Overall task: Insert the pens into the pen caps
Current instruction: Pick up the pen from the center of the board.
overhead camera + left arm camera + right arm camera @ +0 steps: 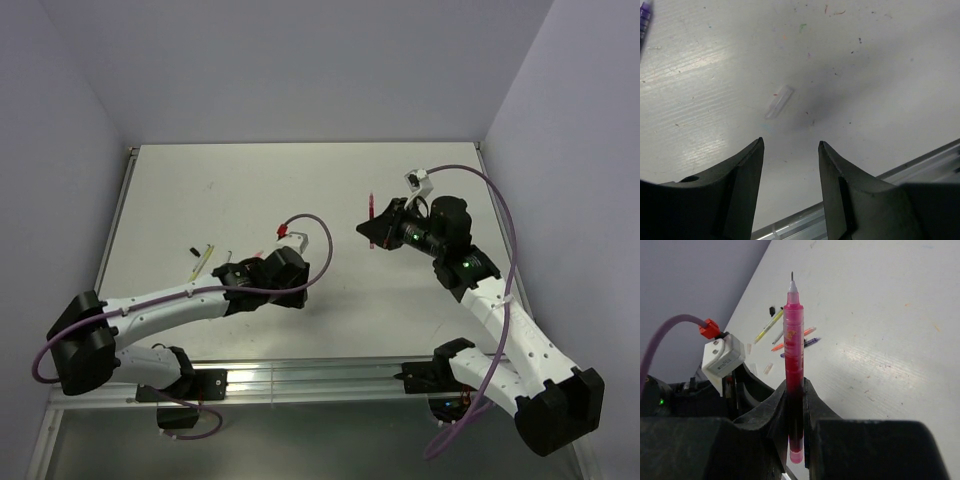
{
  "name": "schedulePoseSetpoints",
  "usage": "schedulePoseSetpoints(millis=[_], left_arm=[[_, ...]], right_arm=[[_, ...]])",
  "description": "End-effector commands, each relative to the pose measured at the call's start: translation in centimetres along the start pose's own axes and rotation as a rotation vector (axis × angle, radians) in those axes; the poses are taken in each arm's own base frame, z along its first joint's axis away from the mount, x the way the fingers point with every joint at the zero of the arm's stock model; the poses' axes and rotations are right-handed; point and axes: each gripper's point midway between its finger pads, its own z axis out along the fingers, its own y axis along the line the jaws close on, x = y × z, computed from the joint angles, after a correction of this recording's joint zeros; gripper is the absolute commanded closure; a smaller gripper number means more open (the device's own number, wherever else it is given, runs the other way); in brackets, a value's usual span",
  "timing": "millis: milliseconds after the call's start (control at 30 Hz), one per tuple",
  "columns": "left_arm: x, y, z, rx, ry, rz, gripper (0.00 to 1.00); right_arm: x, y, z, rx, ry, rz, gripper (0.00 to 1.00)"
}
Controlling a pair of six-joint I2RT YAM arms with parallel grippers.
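My right gripper is shut on a red pen, held upright above the table with its uncapped tip pointing away from the jaws; the top view shows that pen at centre right. My left gripper stands open and empty just above the table, with a clear pen cap lying flat a little ahead of its fingertips. A purple pen pokes in at that view's top left corner. Behind the red pen lie a yellow pen, an orange pen and a purple pen, with another clear cap close by.
The left arm's wrist, with its white block and red plug, sits low between my right gripper and the loose pens. The table's metal front rail runs just behind the left fingers. Purple walls close in the table on three sides.
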Motion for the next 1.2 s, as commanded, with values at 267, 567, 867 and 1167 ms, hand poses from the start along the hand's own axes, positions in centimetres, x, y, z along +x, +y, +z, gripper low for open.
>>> schedulePoseSetpoints(millis=[267,567,867,1167], left_arm=[[0.5,1.2,3.1,-0.149,0.042,0.120,0.53],[0.8,1.2,4.6,-0.149,0.063,0.191,0.53],[0.8,0.9,5.4,-0.138,0.074,0.250,0.53],[0.5,1.1,6.3,-0.145,0.081,0.274,0.55]], right_arm=[[-0.6,0.2,-0.8,-0.026,-0.033,-0.045,1.00],[-0.6,0.2,-1.0,-0.028,-0.042,-0.048,1.00],[-0.6,-0.1,-1.0,-0.020,-0.043,-0.048,1.00],[-0.5,-0.2,-1.0,-0.015,-0.043,-0.046,1.00]])
